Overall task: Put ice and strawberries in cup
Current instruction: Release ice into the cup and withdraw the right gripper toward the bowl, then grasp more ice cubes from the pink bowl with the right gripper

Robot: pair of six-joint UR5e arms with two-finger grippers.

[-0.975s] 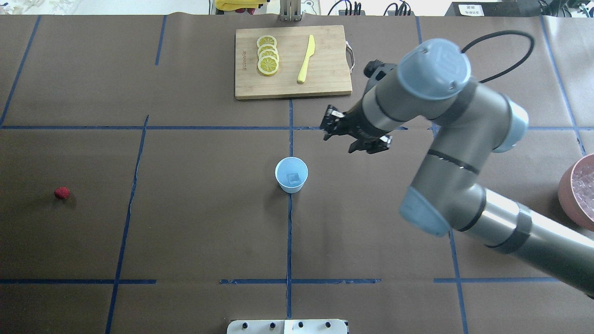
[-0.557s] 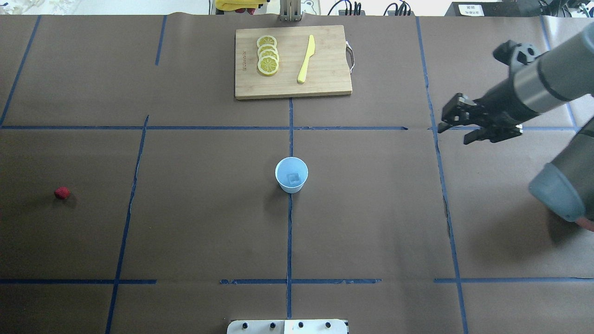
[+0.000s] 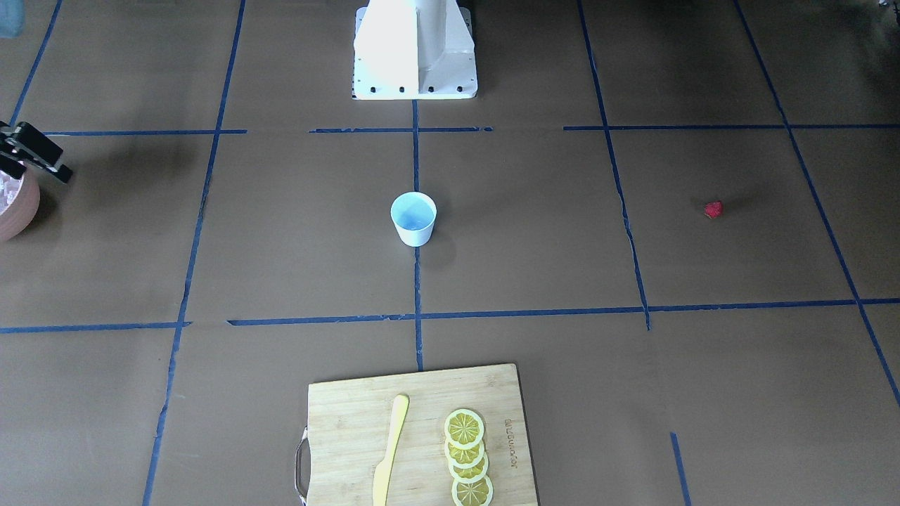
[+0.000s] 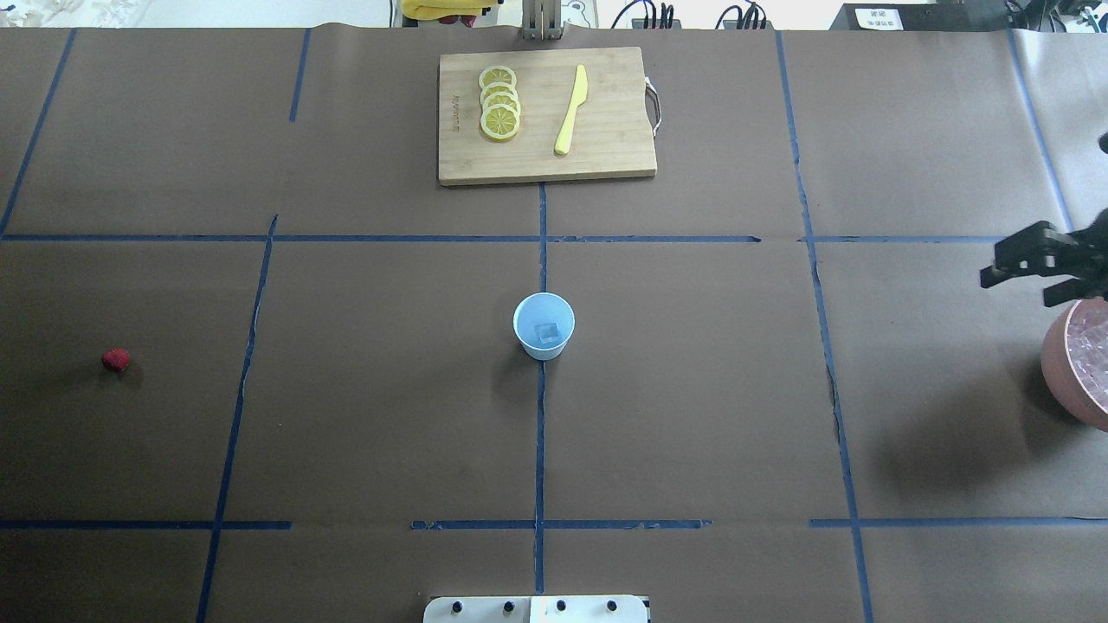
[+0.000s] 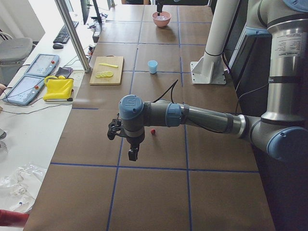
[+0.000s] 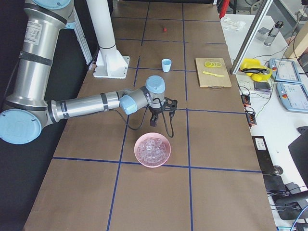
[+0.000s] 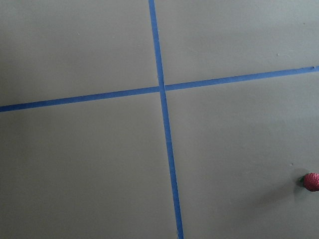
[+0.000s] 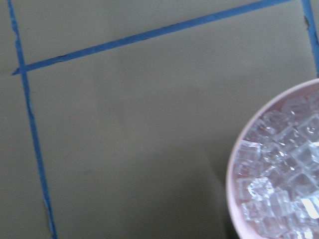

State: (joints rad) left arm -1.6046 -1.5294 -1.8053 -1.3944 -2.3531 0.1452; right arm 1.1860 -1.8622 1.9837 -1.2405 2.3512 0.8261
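The right gripper (image 4: 1030,277) hangs with its jaws spread and nothing between them, just past the far-left rim of the bowl (image 4: 1052,363). Its wrist camera sees the ice (image 8: 279,169) heaped in that bowl at the lower right of its view, so the gripper is not yet over the heap.

The step in hand looks like fetching a cube. To do it well, the gripper should shift right and nearer until it is centred over the heap. It should then come straight down, jaws wide, onto one cube lying on top, not one wedged among others. The close should be gentle, since ice is slick and can squirt out, and the lift should be vertical until it is above the rim.

The cup (image 4: 544,326) stands at the table's middle, on a tape line, with what appears to be one cube in it.

The strawberry (image 4: 116,360) lies far to the left, well apart from the cup. The left gripper (image 5: 131,153) hovers near it, and that gripper is spread.

For room, the bowl sits at the right edge of the overhead view and is partly cut off by it. From bowl to cup the table (image 4: 692,389) shows only brown cover and blue tape. The board (image 4: 545,156) lies at the far side, away from that path.
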